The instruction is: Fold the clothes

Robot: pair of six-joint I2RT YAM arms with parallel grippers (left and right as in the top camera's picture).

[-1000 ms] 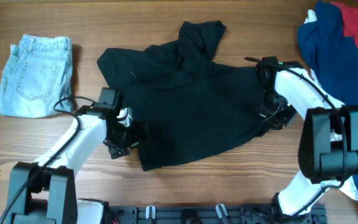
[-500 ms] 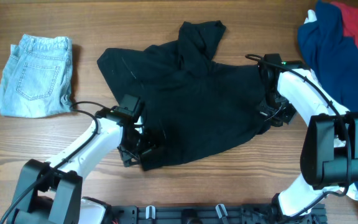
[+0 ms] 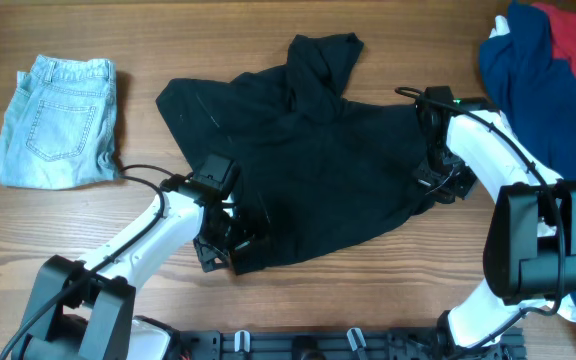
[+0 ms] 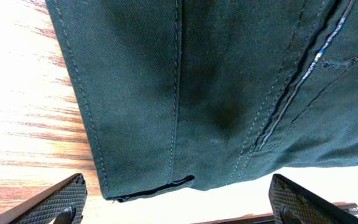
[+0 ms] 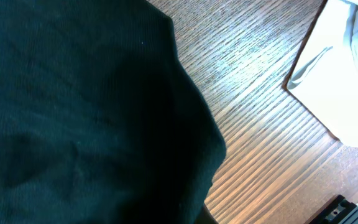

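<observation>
A large black garment [image 3: 308,180] lies spread on the wooden table [image 3: 88,240]. My left gripper [image 3: 226,250] is open at its lower-left corner. In the left wrist view the stitched hem [image 4: 216,81] lies between the two spread fingertips [image 4: 179,208]. My right gripper [image 3: 440,188] sits at the garment's right edge. In the right wrist view the black fabric [image 5: 73,112] covers the jaws [image 5: 207,218], which appear shut on it.
Folded light-blue denim [image 3: 58,120] lies at the far left. A navy garment [image 3: 528,80] and a red one [image 3: 573,40] are heaped at the right edge. White cloth [image 5: 353,74] shows at the right of the right wrist view.
My left arm has moved right, up to the garment's lower-left corner. The right arm has barely moved.
</observation>
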